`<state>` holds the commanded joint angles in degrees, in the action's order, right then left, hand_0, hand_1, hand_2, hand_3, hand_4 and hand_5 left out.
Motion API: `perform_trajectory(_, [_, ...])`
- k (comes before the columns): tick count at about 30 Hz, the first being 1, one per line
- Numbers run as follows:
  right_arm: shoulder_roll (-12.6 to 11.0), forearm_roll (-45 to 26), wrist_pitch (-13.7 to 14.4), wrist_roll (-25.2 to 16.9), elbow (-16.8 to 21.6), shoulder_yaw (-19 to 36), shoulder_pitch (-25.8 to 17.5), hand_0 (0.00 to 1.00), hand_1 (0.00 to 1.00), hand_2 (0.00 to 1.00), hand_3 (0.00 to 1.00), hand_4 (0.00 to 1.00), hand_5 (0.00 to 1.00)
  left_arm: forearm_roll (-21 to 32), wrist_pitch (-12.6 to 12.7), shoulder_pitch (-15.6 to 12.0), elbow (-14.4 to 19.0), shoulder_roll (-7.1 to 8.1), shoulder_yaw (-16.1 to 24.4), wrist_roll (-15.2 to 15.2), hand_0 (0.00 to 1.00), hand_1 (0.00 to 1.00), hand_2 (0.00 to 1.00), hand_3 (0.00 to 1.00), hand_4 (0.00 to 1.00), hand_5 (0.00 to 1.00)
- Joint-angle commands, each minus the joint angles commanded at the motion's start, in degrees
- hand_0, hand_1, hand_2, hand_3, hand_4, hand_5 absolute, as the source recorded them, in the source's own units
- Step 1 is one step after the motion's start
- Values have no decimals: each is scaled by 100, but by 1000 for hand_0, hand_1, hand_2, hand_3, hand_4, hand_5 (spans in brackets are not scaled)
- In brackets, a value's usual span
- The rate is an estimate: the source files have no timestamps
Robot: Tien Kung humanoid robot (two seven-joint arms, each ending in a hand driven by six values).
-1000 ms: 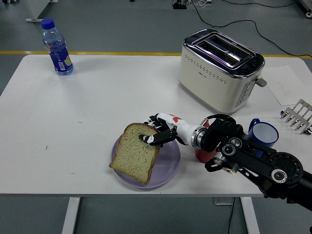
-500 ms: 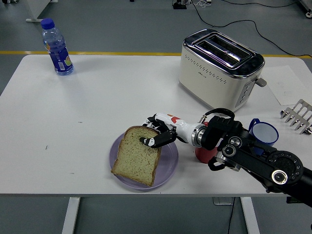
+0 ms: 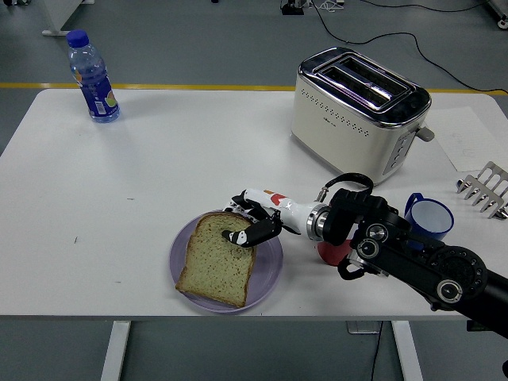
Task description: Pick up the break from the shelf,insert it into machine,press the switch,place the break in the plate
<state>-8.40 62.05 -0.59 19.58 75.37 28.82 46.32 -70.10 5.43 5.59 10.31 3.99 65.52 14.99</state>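
Pinching porous square bread (image 3: 216,258), fingers (image 3: 252,232), round translucent plate (image 3: 270,262)

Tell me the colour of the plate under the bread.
The plate is translucent pale purple, seen in the head view.

- Table (image 3: 198,151): white.
- Plate (image 3: 267,274): translucent pale purple.
- Bread (image 3: 214,258): pale greenish-tan, brown crust.
- Toaster (image 3: 357,111): cream with chrome top and rows of small dots.
- Bottle (image 3: 93,77): blue, blue cap.
- Cup (image 3: 429,215): blue.
- Right hand (image 3: 255,218): black and white, red marks.
- Rack (image 3: 486,189): silver.
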Motion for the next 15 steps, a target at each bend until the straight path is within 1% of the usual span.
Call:
perform_trajectory(1, [2,25,4,-8,-6,3,3,557,581,569,596,568,138,1,0,1,0,0,-1,0,684,693,677,566,279,831])
perform_trajectory(6, [12,169,47,-104,-55,18,24,557,581,569,596,568,138,53,3,18,0,5,-35,-4,684,693,677,566,279,831])
perform_trajectory(7, [14,185,48,-117,-60,19,26,654,649,629,643,598,172,61,4,20,0,5,-37,-5,685,693,677,566,278,828])
perform_trajectory(12, [21,245,-8,-187,-62,22,31,654,649,629,643,598,172,89,7,28,0,4,-53,-7,685,693,677,566,278,828])
perform_trajectory(13, [19,274,-58,-194,-60,21,33,788,765,731,720,628,202,94,8,30,0,4,-55,-7,685,694,677,566,279,828])
perform_trajectory(15, [15,315,-122,-241,-58,19,35,788,765,731,720,628,202,98,7,32,0,4,-56,-8,685,694,677,566,279,828])
